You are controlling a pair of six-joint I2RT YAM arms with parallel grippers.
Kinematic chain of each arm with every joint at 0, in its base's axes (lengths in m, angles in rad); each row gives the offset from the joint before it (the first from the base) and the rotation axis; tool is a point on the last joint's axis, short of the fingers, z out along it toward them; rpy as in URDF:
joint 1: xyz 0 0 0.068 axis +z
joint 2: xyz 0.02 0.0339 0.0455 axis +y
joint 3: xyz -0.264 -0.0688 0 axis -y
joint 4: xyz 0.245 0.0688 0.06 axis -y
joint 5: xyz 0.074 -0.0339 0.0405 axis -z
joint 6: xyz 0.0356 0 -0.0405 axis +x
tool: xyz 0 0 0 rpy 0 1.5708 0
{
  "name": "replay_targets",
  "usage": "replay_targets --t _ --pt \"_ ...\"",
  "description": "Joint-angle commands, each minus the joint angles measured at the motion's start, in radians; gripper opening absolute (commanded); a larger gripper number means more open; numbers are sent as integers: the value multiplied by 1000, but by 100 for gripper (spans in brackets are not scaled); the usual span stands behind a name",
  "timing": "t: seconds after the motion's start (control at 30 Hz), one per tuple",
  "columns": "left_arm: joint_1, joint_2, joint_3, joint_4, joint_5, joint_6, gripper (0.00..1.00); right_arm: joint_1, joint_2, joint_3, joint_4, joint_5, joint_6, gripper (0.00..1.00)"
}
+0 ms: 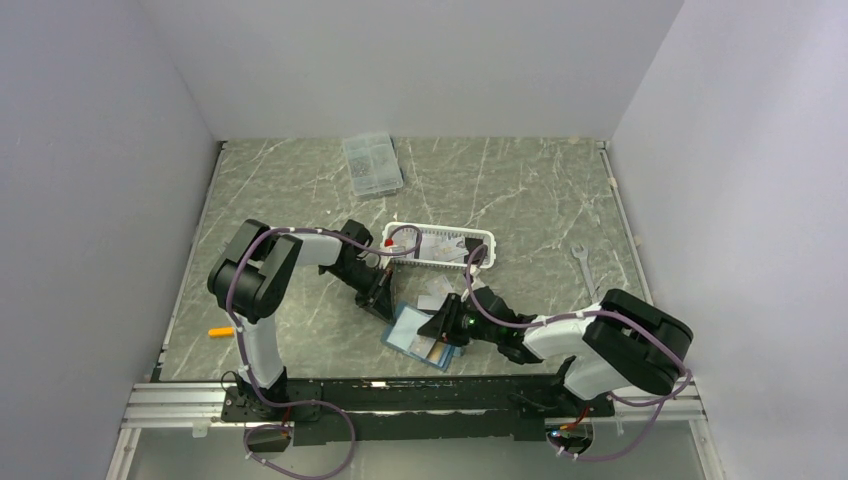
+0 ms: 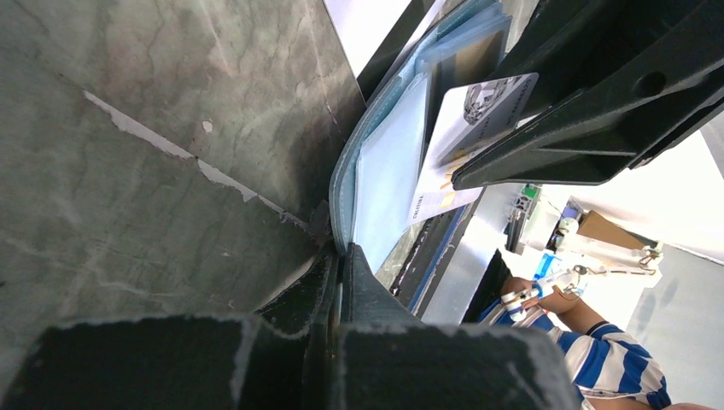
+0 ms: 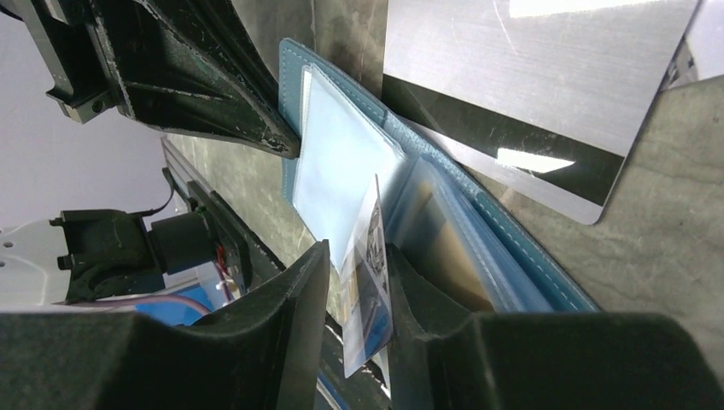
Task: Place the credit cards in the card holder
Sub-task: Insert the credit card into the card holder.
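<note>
Clamping the left gripper shut on the edge of the open card holder, lying flat on the table. Flanking a pale printed card with the right gripper, jaws parted and loose, the card resting against the holder's clear inner sleeve, a silver black-striped card lying just beside the holder.

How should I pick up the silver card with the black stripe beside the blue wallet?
Probably by its free edge away from the card holder, approached from the open table side: the silver card lies flat, and its other edge sits against the holder.
</note>
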Motion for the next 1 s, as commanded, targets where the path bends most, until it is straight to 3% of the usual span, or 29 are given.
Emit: replay_targets --t 0.0,0.13,0.97 --pt "13 -13 -3 26 21 3 0 19 -19 -7 -60 29 -24 30" --pt "17 -17 -10 41 38 -35 0 18 3 -24 10 10 -16 0" --pt "20 1 -22 53 49 -39 0 -6 112 -80 205 -26 26 0"
